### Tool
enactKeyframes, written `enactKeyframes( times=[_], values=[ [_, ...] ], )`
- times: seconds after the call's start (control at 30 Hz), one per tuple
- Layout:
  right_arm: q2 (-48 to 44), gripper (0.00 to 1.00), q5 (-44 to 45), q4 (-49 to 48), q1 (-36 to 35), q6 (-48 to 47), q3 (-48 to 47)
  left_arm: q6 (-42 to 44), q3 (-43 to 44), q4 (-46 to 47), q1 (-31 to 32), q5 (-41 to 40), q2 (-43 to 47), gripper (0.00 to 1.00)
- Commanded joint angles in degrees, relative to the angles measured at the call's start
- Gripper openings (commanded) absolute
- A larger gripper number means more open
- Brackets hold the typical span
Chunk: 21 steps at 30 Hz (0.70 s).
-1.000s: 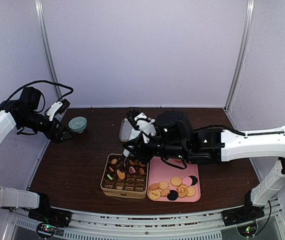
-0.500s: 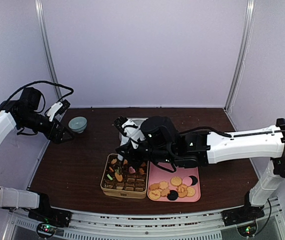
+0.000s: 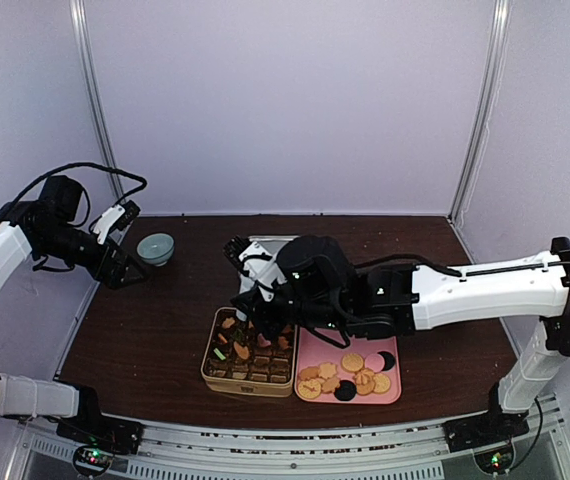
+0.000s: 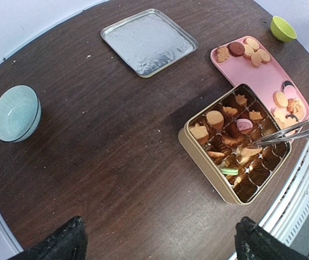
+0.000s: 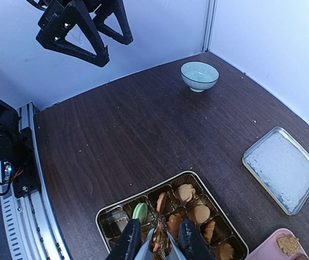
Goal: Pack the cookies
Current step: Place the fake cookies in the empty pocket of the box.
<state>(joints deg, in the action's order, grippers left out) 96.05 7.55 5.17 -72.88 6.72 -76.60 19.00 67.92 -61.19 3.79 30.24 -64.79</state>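
**Right hand (image 3: 257,305) grips tongs (image 4: 274,138) over the tin (image 3: 205,372); left hand (image 3: 120,262) gapes wide.**
Top: cookies (image 3: 352,362) lie on the pink tray (image 3: 315,345) and in the tin, and the left hand hangs near the bowl (image 3: 155,247). Left wrist: the tong tips reach into the tin on the desk (image 4: 89,151). Right wrist: the fingers (image 5: 130,241) pinch the tongs above filled compartments.

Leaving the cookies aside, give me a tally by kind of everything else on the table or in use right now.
bowls: 2, teal bowl and green bowl
trays: 2, metal tray and pink tray
tin: 1
tongs: 1
Total: 6
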Motion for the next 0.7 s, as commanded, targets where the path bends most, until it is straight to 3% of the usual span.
enactKeyframes(
  times=[0.0,0.47,0.67],
  values=[
    [1.1,0.04,1.9,0.9,0.0,-3.8,-4.1,0.8,-0.5,0.5,-0.5,0.8,0.9,0.98],
    [0.9,0.14,-2.4,1.1,0.2,-2.6,-2.8,1.6,-0.4,-0.2,-0.5,0.9,1.1,0.98],
    [0.7,0.27,-2.2,2.4,0.1,-3.1,-3.3,1.6,-0.3,-0.4,-0.5,1.1,1.1,0.98]
  ],
)
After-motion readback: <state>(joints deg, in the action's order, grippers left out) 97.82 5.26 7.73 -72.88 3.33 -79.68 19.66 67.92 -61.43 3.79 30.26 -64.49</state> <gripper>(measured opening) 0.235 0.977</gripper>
